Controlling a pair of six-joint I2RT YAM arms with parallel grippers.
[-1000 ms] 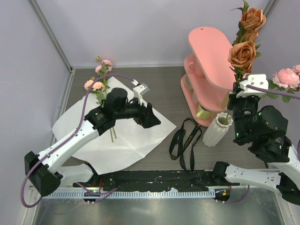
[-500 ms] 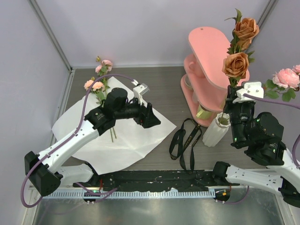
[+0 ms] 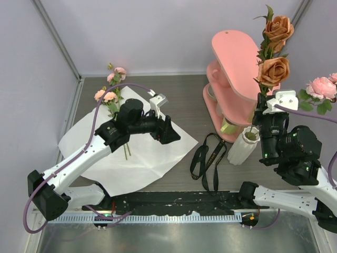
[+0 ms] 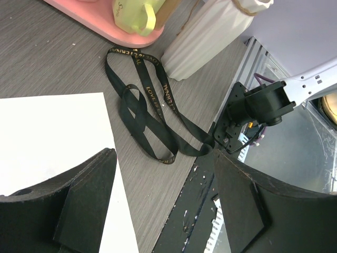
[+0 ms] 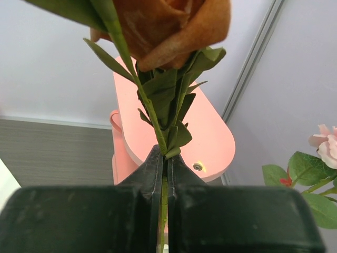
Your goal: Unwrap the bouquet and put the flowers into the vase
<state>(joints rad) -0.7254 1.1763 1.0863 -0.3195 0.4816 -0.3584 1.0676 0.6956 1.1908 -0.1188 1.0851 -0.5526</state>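
Halfway or so through, judging by the layout. Pinching the rust-rose stem (image 5: 153,118) in the right gripper (image 5: 164,158), fingers pressed together on it just below the lowest leaves, probably to leave the bare lower length free for feeding into a narrow neck. Holding it directly above the vase (image 3: 244,147), standing on the desk (image 3: 179,89) at about 4 o'clock in the overhead view, just beside the foot of the pink shelf (image 3: 234,52). Carrying the stem close to upright: long axis running roughly 6 to 12 o'clock overhead, both rust blooms (image 3: 274,68) pointing toward 12 to 1 o'clock, cut end aiming down at the vase mouth. Not telling whether that end is inside yet, the gripper hiding it.

Hovering the left gripper (image 3: 172,134) over the white paper (image 3: 142,158) at about 9 o'clock, fingers spread wide and gripping nothing, likely parking clear of the other arm. Leaving the pink flowers (image 3: 109,97) lying on the paper at 10 o'clock, heads toward 12, stems toward 6. Leaving the black ribbon (image 3: 208,158) loose on the desk between paper and vase, so unwrapping looking done. Showing one more pink rose (image 3: 321,87) at 3 o'clock beside the right arm, its support impossible to tell.
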